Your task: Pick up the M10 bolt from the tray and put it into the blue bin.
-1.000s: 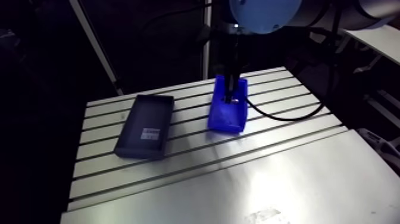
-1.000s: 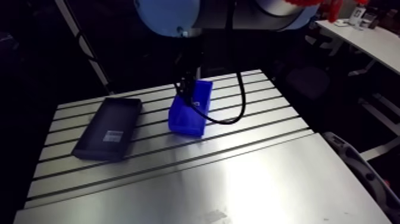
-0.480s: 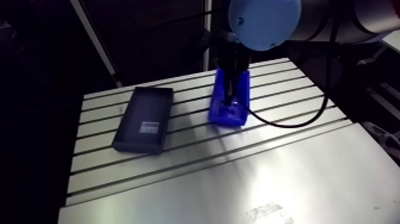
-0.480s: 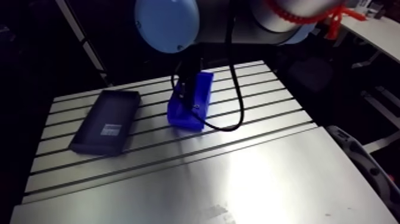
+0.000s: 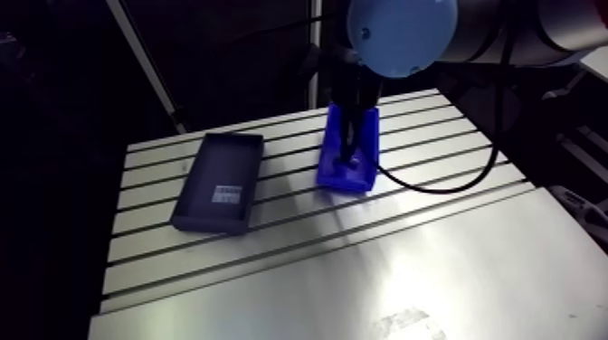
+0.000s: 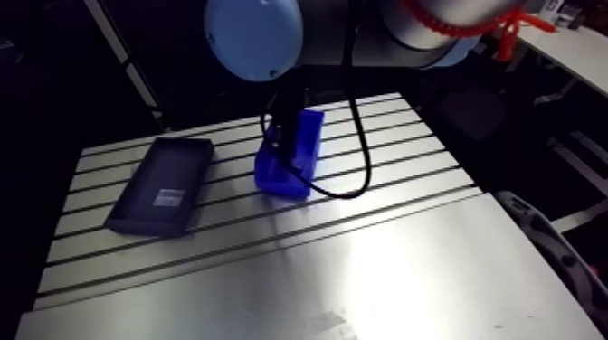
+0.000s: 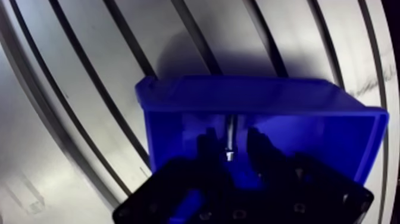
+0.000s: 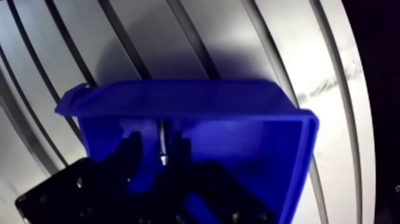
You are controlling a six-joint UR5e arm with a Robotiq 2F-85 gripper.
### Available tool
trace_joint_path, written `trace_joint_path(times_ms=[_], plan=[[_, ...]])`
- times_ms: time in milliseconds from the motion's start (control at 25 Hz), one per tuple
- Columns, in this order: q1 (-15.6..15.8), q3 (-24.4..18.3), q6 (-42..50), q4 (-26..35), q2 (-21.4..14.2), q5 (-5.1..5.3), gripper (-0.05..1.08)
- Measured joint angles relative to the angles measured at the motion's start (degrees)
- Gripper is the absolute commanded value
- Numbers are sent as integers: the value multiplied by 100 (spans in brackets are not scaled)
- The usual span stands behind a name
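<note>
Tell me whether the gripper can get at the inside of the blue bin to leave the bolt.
Looks like yes: the gripper is down inside the blue bin, whose top is open, with the bolt at its tip. Nothing else shows in the bin to block it.

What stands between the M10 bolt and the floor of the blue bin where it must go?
Nothing visible. The M10 bolt is already inside the walls of the blue bin, at the gripper, with only the bin's blue inside ahead of it.
</note>
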Motion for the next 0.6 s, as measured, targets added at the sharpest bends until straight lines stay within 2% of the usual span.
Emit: trace_joint_path(times_ms=[120, 240, 320, 600], plan=[[1, -10, -33, 24, -59, -10, 0], [1, -85, -43, 165, -180, -81, 1], [2, -207, -32, 432, -325, -106, 1], [7, -709, 285, 1382, -732, -88, 1]])
